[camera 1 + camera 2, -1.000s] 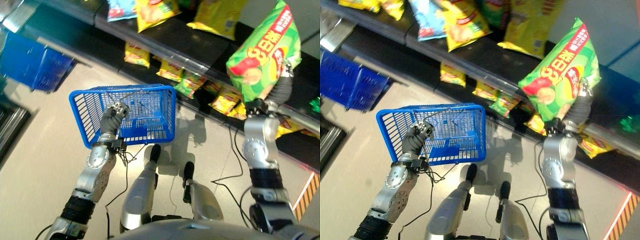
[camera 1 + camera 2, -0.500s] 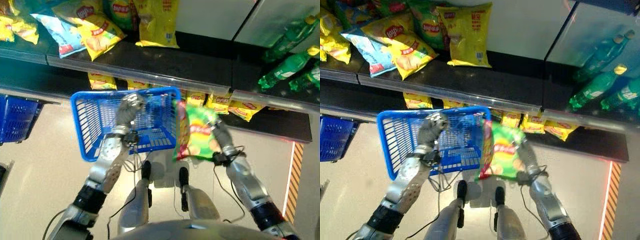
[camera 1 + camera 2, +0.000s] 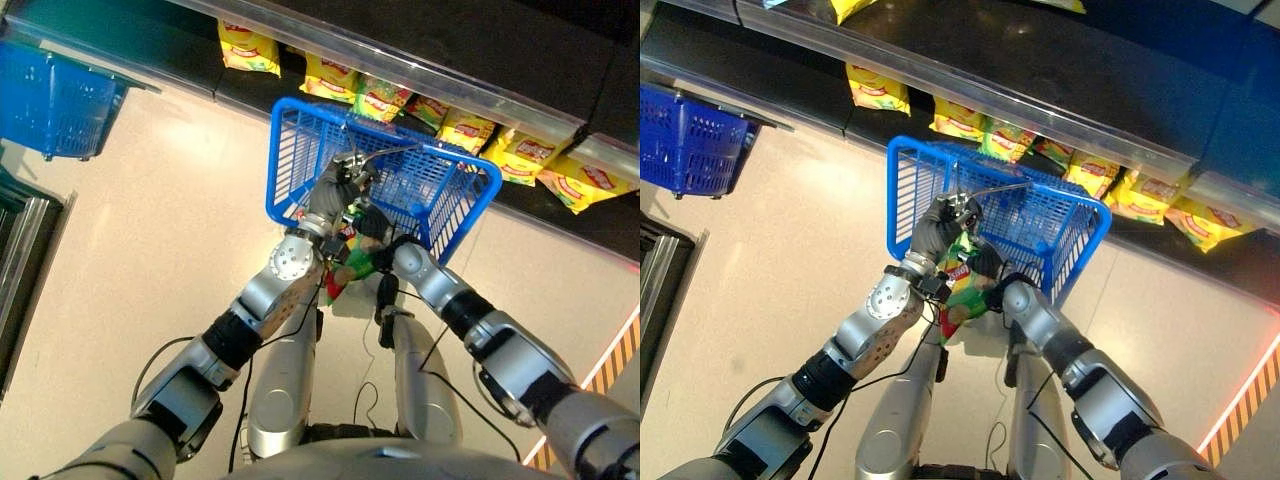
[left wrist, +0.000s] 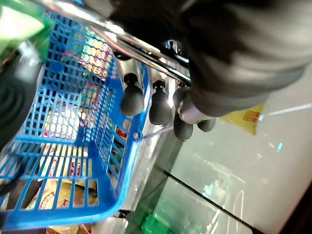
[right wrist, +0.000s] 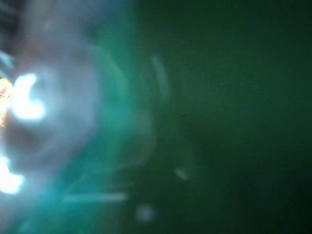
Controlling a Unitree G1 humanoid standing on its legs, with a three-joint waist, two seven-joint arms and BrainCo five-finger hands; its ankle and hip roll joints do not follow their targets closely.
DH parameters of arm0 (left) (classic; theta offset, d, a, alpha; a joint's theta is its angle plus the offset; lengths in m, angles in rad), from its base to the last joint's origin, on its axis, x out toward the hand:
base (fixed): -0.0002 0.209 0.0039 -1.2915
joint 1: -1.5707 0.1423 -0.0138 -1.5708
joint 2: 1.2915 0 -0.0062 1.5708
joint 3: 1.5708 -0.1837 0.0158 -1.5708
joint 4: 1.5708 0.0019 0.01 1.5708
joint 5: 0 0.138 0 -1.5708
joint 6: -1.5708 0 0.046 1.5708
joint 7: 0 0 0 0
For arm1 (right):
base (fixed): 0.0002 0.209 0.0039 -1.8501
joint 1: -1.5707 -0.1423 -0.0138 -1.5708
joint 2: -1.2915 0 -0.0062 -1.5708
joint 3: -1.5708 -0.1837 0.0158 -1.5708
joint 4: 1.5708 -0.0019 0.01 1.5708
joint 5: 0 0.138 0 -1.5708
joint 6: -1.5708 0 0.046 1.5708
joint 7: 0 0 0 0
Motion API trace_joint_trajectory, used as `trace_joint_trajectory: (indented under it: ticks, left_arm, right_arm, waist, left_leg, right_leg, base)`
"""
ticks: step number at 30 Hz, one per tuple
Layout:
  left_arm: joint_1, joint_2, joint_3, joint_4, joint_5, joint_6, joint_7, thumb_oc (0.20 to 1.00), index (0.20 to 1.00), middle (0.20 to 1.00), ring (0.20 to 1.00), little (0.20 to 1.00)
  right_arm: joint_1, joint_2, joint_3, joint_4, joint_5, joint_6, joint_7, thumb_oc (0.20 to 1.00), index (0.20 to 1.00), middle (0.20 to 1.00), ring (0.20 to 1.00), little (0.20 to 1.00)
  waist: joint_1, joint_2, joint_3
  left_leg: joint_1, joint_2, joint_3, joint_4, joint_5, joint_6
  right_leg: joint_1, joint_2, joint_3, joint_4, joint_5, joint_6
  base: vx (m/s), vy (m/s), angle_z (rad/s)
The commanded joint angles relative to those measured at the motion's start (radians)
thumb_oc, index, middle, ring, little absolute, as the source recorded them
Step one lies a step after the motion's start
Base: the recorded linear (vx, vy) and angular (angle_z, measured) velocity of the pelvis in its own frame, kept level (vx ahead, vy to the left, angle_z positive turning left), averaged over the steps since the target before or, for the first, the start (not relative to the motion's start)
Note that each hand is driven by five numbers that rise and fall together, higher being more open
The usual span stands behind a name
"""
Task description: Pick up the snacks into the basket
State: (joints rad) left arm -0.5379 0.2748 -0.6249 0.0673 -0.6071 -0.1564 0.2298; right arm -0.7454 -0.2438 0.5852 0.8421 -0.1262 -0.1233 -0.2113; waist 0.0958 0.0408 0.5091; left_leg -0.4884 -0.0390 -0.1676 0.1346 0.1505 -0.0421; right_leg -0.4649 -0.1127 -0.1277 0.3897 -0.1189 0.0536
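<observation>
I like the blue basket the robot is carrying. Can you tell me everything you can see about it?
The blue basket looks like plastic, with walls and bottom made of open grid bars and a thin metal handle on top. The left hand has its fingers curled round that handle and holds the basket up above the floor, tilted, close to the lower shelf of snacks. The green snack bag is in the right hand at its near rim.

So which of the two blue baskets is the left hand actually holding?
The nearer blue basket, in front of the low shelf of yellow snack bags: the left hand curls round its wire handle. The other blue basket sits apart on the floor, far left, untouched.
</observation>
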Motion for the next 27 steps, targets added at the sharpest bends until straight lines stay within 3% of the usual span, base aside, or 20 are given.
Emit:
trace_joint_trajectory:
  ticks: [1,2,4,5,8,16,17,23,25,27]
  left_arm:
    - [-0.129,-0.087,-0.007,-0.159,-0.018,-0.121,-0.028,0.2,0.2,0.2,0.2,0.2]
    - [-0.132,-0.082,-0.036,-0.174,-0.028,-0.111,-0.038,0.2,0.2,0.2,0.2,0.2]
    - [-0.133,-0.082,-0.036,-0.174,-0.029,-0.111,-0.038,0.2,0.2,0.2,0.2,0.2]
    - [-0.139,-0.063,-0.063,-0.198,-0.044,-0.098,-0.052,0.2,0.2,0.2,0.2,0.2]
    - [-0.152,-0.049,-0.082,-0.215,-0.051,-0.084,-0.068,0.2,0.2,0.2,0.2,0.2]
    - [-0.171,-0.031,-0.091,-0.224,-0.077,-0.068,-0.083,0.2,0.2,0.2,0.2,0.2]
    - [-0.173,-0.03,-0.087,-0.223,-0.075,-0.067,-0.085,0.2,0.2,0.2,0.2,0.2]
    - [-0.138,-0.019,-0.038,-0.211,-0.078,-0.069,-0.099,0.2,0.2,0.2,0.2,0.2]
    - [-0.068,0.016,0.039,-0.209,-0.068,-0.063,-0.091,0.2,0.2,0.2,0.2,0.2]
    - [-0.027,0.032,0.089,-0.207,-0.058,-0.058,-0.088,0.2,0.2,0.2,0.2,0.2]
  right_arm:
    - [-0.084,0.003,-0.057,-0.029,0.057,-0.015,-0.089,0.2,0.2,0.2,0.2,0.2]
    - [-0.179,0.006,-0.09,0.041,0.109,-0.007,-0.131,0.2,0.2,0.2,0.2,0.2]
    - [-0.18,0.007,-0.09,0.042,0.109,-0.007,-0.131,0.2,0.2,0.2,0.2,0.2]
    - [-0.315,-0.038,-0.126,0.154,0.159,0.005,-0.178,0.2,0.2,0.2,0.2,0.2]
    - [-0.403,-0.077,-0.121,0.247,0.18,0.024,-0.191,0.2,0.2,0.2,0.2,0.2]
    - [-0.484,-0.124,-0.116,0.408,0.207,0.073,-0.194,0.2,0.2,0.2,0.2,0.2]
    - [-0.475,-0.124,-0.109,0.41,0.208,0.075,-0.184,1.0,1.0,1.0,1.0,1.0]
    - [-0.376,-0.101,-0.074,0.345,0.203,0.073,-0.135,1.0,1.0,1.0,1.0,1.0]
    - [-0.195,-0.08,-0.058,0.149,0.156,0.075,-0.107,1.0,1.0,1.0,1.0,1.0]
    - [-0.096,-0.093,-0.046,0.032,0.106,0.076,-0.085,1.0,1.0,1.0,1.0,1.0]
  waist:
    - [0.016,0.017,-0.02]
    - [0.03,0.027,-0.004]
    - [0.029,0.027,-0.007]
    - [0.051,0.041,0.009]
    - [0.067,0.052,0.011]
    - [0.09,0.057,0.003]
    - [0.091,0.056,-0.001]
    - [0.079,0.023,-0.033]
    - [0.052,-0.018,-0.064]
    - [0.039,-0.033,-0.074]
  left_leg:
    - [-0.006,-0.055,0.019,0.132,-0.146,0.013]
    - [-0.004,-0.06,0.016,0.14,-0.152,0.015]
    - [-0.007,-0.06,0.015,0.136,-0.147,0.015]
    - [-0.009,-0.069,0.014,0.147,-0.157,0.018]
    - [-0.014,-0.077,0.005,0.151,-0.156,0.02]
    - [-0.006,-0.092,-0.004,0.165,-0.174,0.025]
    - [-0.004,-0.094,-0.004,0.165,-0.176,0.025]
    - [0.031,-0.089,-0.003,0.144,-0.175,0.022]
    - [0.066,-0.071,0.022,0.124,-0.183,0.022]
    - [0.083,-0.062,0.035,0.121,-0.192,0.022]
  right_leg:
    - [0.031,-0.037,0.004,-0.13,0.081,0.059]
    - [0.031,-0.04,0.002,-0.12,0.076,0.059]
    - [0.028,-0.04,0.002,-0.124,0.08,0.059]
    - [0.03,-0.044,-0.003,-0.115,0.074,0.06]
    - [0.031,-0.053,-0.012,-0.115,0.078,0.061]
    - [0.062,-0.071,-0.021,-0.139,0.085,0.07]
    - [0.068,-0.072,-0.02,-0.143,0.086,0.071]
    - [0.117,-0.069,-0.008,-0.204,0.11,0.079]
    - [0.162,-0.066,0.009,-0.259,0.136,0.089]
    - [0.176,-0.064,0.017,-0.27,0.145,0.094]
  base:
    - [-0.01,-0.006,0.04]
    - [-0.01,-0.001,0.1]
    - [0.0,0.008,0.13]
    - [0.0,0.019,0.13]
    - [0.01,0.013,0.15]
    - [0.04,0.028,0.13]
    - [0.04,0.045,0.03]
    - [0.07,0.051,0.02]
    - [0.1,0.082,0.09]
    - [0.1,0.086,-0.12]
